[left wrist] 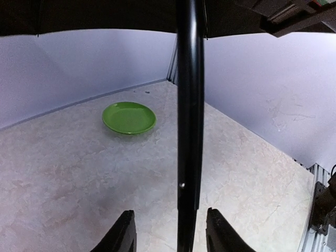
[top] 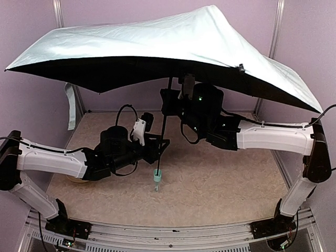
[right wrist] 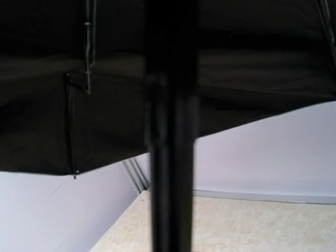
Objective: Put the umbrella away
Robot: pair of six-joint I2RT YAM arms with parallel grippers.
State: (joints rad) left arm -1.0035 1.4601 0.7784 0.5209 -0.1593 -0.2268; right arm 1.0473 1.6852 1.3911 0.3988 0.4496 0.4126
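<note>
The umbrella stands open over the table, pale mint on top and black underneath. Its thin black shaft runs down to a small mint handle just above the tabletop. My right gripper is at the top of the shaft, under the canopy, and holds it. The right wrist view shows the shaft close up and the black lining, not the fingers. My left gripper sits lower down, open. Its fingers straddle the shaft with a gap on each side.
A green plate lies on the beige tabletop towards the far wall. Purple walls close in the back and both sides. The canopy spreads across nearly the whole width above both arms, and a pale strap hangs at its left.
</note>
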